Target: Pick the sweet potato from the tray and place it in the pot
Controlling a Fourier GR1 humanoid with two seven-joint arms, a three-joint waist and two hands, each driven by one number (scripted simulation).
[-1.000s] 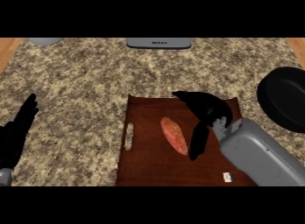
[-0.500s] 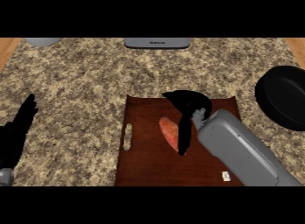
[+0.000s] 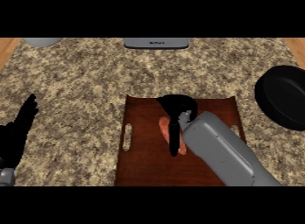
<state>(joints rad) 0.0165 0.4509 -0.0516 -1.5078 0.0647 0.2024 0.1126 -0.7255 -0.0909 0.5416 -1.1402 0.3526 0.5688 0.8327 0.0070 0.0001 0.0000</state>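
Your right hand is over the middle of the wooden tray, lying directly on top of the sweet potato. The sweet potato is on the tray's surface, lengthwise, and you see only orange slivers of it at the hand's left side and below it. You cannot tell from this view whether the hand grips the sweet potato or only covers it. Your grey forearm comes in from the lower right, across the tray's right half. The black pot sits on the speckled counter at the right edge, well apart from the tray. Your left hand rests at the left edge, spread, fingers straight and pointing up.
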